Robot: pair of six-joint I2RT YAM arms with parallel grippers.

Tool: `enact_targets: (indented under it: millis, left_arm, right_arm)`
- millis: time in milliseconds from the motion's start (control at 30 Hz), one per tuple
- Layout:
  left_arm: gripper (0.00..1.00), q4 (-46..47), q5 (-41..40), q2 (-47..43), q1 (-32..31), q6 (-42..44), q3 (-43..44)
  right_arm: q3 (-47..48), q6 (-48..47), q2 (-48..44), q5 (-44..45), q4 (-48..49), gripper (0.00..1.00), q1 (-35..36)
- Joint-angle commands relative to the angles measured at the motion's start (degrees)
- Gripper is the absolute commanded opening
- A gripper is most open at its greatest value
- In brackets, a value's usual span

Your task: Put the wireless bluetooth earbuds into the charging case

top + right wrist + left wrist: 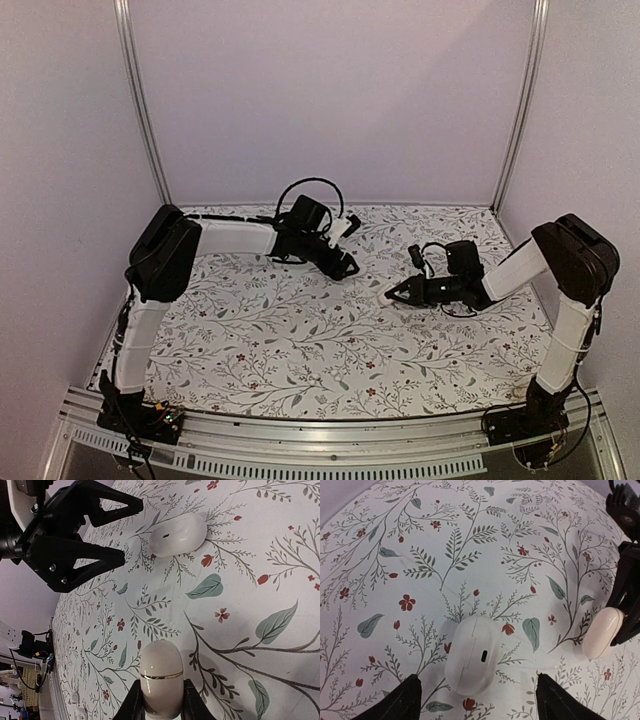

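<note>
Right gripper (161, 696) sits nearest the near edge of the table (300, 350), clamped on a white oval earbud (160, 672). It's low at the cloth, can't tell if touching, free end aimed at the case. Only one earbud in view.

Just beyond, around table centre, the charging case (470, 655) lies flat on the cloth, dark spot up, lid looks shut. Left gripper (477, 680) has its jaws wide, one finger each side of the case, no contact as far as visible.

Progress looks early: nothing seated, lid not yet opened, earbud not yet in a socket.

Room: the two arms' fingers are near each other, so it's tight around the case. Bare cloth runs wide toward the near edge and both side edges. Far edge and back wall (330, 100) are well behind the case.
</note>
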Motion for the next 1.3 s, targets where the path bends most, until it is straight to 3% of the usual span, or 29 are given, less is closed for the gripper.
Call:
enact_targets:
  millis: [0, 333, 567, 900, 1133, 1267]
  left_arm:
    - [0.77, -5.8, 2.6, 4.6, 0.6, 2.7, 7.5]
    - [0.73, -11.7, 1.6, 11.4, 0.7, 4.4, 16.0]
    - [0.66, -12.6, 1.7, 11.9, 0.7, 6.2, 16.8]
    - [0.42, -11.8, 3.7, 11.7, 0.6, 11.1, 16.3]
    - [0.33, -6.5, 7.3, 7.0, 0.5, 12.5, 8.9]
    - [0.26, -3.0, 6.5, 3.3, 0.5, 13.1, 2.5]
  right_arm:
    - [2.0, 1.1, 1.7, -0.7, 1.2, 0.09, -0.3]
    - [2.4, 1.0, 2.9, 1.5, 0.3, 0.18, -0.3]
    - [2.2, 0.2, 1.8, 3.8, -1.9, 0.38, -0.4]
    - [1.9, -2.0, -2.3, 9.5, -6.4, 0.54, -0.4]
    - [-0.4, -2.9, -7.4, 8.9, -6.1, 0.69, -1.8]
    - [-1.2, -3.6, -10.9, 7.7, -5.9, 0.71, -1.9]
